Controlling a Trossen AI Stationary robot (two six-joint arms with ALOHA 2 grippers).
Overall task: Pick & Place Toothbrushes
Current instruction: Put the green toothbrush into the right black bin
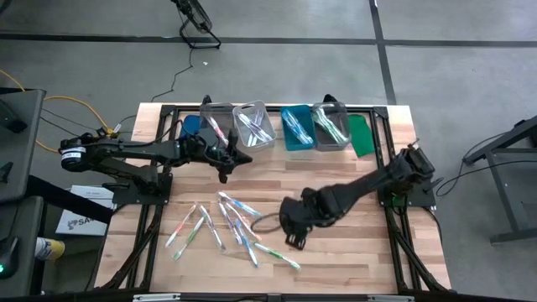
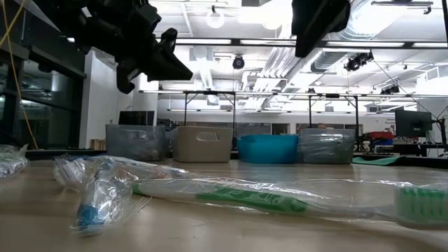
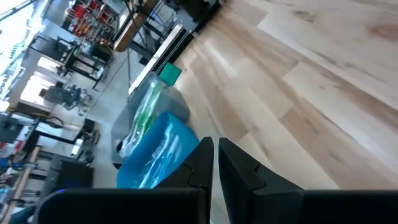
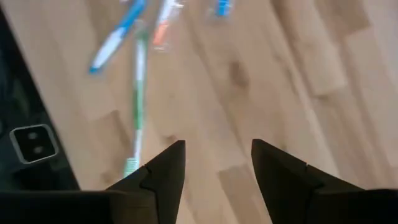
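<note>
R gripper hovers fingers apart, empty, over loose plastic-wrapped toothbrushes mid-counter, set to pick; L gripper, fingers closed, empty, waits nr bins at far edge.

Toothbrushes, scattered lot: individual colours can be told from above; in the right wrist view, three are cut off by the picture's edge and blurred. Green toothbrush, low view: head cut off at the picture's edge. Bins: contents too small to count.
</note>
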